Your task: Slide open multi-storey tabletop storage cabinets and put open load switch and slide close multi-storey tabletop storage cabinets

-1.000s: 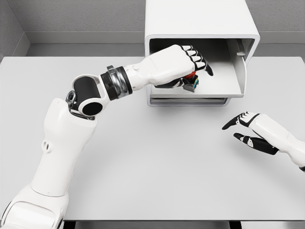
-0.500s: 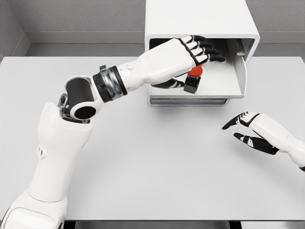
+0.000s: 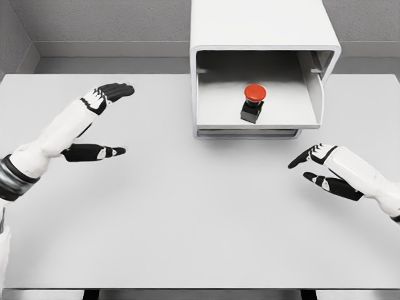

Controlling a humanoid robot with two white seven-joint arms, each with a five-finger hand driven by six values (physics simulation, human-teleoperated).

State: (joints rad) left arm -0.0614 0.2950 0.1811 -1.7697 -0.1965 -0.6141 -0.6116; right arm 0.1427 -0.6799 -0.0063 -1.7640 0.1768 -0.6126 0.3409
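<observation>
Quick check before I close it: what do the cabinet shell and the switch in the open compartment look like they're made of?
Cabinet: looks like smooth white molded plastic or painted metal, going by its rounded corners, even matte sheen and thin walls. Load switch: glossy red cap on a dark matte block, probably hard plastic. It is a simulator render, so the look leaves the materials open.

1. Cabinet (image 3: 262, 28): plain white shell, pale grey inside.
2. Switch (image 3: 253, 104): red round cap on black body.
3. Table (image 3: 200, 219): uniform light grey.
4. Left hand (image 3: 87, 122) and right hand (image 3: 328, 169): white with black fingers.
</observation>
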